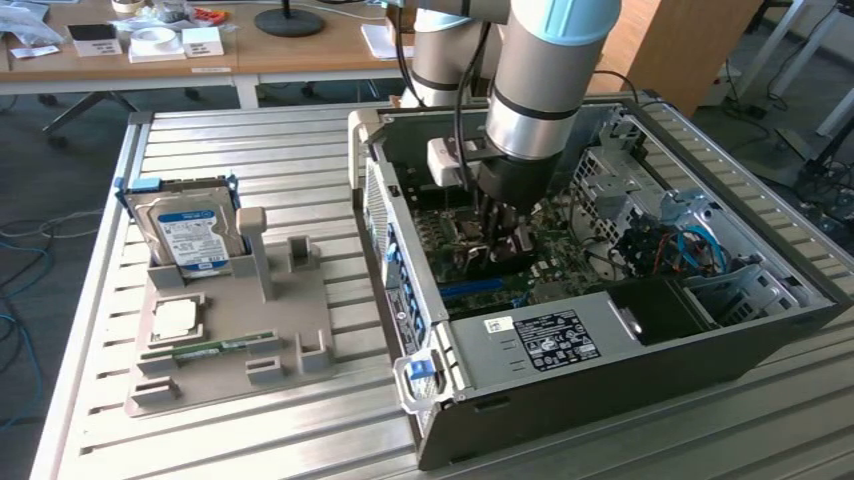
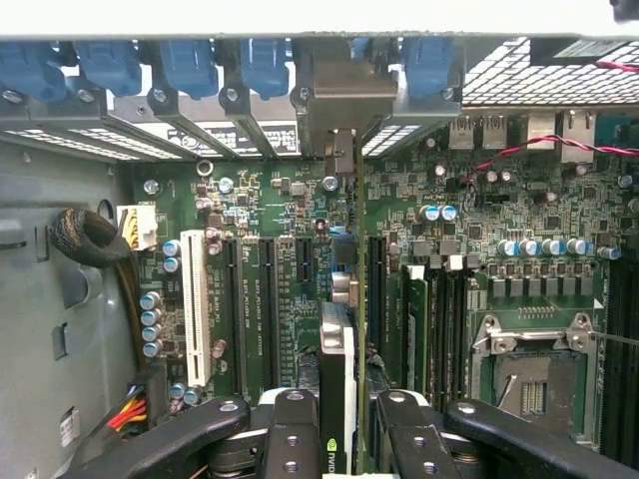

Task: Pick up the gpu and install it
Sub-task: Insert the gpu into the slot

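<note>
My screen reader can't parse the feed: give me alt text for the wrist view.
The gripper jaws hold the gpu edge-on over the motherboard, in line with the expansion slots. Its bracket end points toward the case's rear slot covers with blue latches. An empty CPU socket sits off to one side.

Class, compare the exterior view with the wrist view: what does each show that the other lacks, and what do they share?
Exterior view alone: the hard drive standing in the grey holder tray, the slatted table, the power supply label and the arm reaching down into the case.

Wrist view alone: the white slot, the blue bracket clips, the empty processor socket, and the gpu edge-on between the tool's fingers.

Both: the green motherboard with the tool over it.
</note>
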